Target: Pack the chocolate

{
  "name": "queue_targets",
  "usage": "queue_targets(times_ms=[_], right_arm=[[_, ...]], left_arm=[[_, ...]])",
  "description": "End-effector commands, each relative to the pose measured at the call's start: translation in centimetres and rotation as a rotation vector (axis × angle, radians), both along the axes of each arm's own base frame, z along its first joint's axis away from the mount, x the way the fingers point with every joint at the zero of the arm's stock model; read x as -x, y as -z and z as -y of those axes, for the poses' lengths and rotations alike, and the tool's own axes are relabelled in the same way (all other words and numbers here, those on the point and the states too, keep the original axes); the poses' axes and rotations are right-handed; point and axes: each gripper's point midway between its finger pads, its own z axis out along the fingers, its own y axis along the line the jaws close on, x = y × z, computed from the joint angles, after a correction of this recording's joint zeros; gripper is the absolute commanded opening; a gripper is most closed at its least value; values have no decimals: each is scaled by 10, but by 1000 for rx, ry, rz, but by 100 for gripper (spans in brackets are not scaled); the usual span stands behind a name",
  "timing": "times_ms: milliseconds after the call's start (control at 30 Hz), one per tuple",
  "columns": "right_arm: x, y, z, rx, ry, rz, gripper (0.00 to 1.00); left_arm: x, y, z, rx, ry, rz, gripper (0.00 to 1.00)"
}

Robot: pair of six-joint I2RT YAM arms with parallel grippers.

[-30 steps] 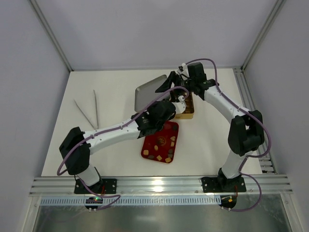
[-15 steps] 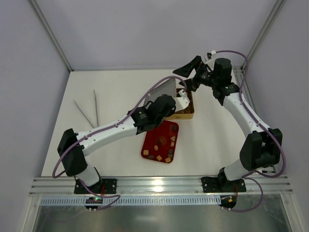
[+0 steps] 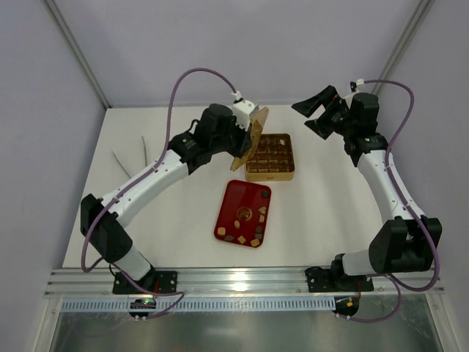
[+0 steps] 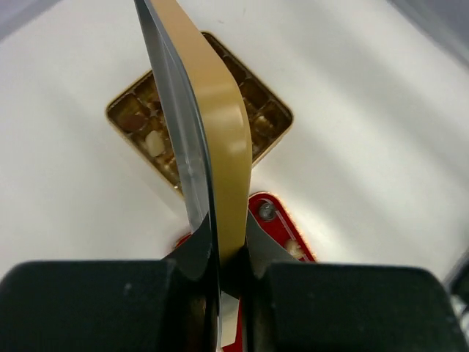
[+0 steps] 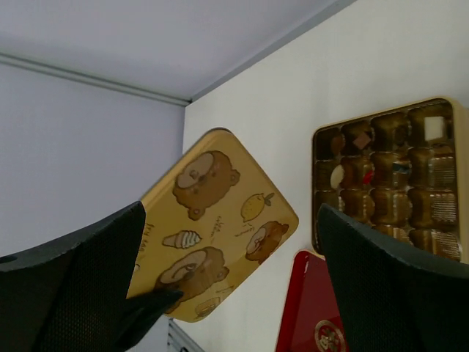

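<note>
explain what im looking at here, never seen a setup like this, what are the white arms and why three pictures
These are two robot arms bolted to the near edge of a white table, each ending in a two-fingered hand. One picture looks down from above; the other two come from cameras on the wrists, so the black shapes are that arm's own fingers. On the table lie a gold tin of compartments, a red tray with small chocolates, and two thin grey sticks. The left hand pinches a gold lid with cartoon bears, tilted on edge near the tin. The right hand is open and empty.
</note>
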Motion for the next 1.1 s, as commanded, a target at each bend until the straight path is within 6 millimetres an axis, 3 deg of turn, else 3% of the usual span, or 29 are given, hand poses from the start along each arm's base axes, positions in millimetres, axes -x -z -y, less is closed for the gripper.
queue_targets(times_ms=[0, 33, 67, 133, 233, 267, 300, 400, 433, 500, 533, 600, 733, 933, 1067], right_arm=[[7, 19, 27, 193, 101, 4, 100], [9, 22, 29, 212, 109, 4, 100], [10, 34, 32, 240, 108, -11, 100], [10, 45, 35, 260, 119, -24, 100], [10, 61, 37, 279, 115, -35, 100], [10, 68, 36, 288, 108, -43, 100], [9, 72, 37, 293, 107, -47, 100], [5, 85, 38, 311, 104, -75, 100], [4, 90, 38, 313, 102, -84, 100], [1, 99, 37, 311, 96, -99, 100], [0, 103, 38, 314, 94, -104, 100], [-5, 113, 38, 316, 93, -119, 100], [-10, 134, 36, 318, 80, -154, 99], [-20, 160, 34, 313, 71, -199, 96], [-26, 167, 29, 319, 65, -204, 95]], left_arm=[[12, -48, 22, 350, 77, -185, 0], [13, -56, 29, 428, 92, -237, 0], [3, -47, 25, 457, 70, -283, 0], [0, -56, 30, 580, 99, -360, 0], [-13, -45, 29, 678, 92, -460, 0], [-20, -53, 29, 720, 107, -446, 0], [-26, -42, 33, 730, 103, -480, 0], [-38, -38, 38, 797, 114, -535, 0], [-45, -25, 42, 804, 106, -572, 0], [-52, -27, 43, 868, 134, -613, 0], [-60, -11, 46, 878, 125, -656, 0], [-69, -11, 43, 933, 145, -696, 0], [-89, 14, 40, 964, 137, -758, 0], [-102, 33, 34, 966, 147, -811, 0], [-108, 50, 31, 969, 154, -861, 0]])
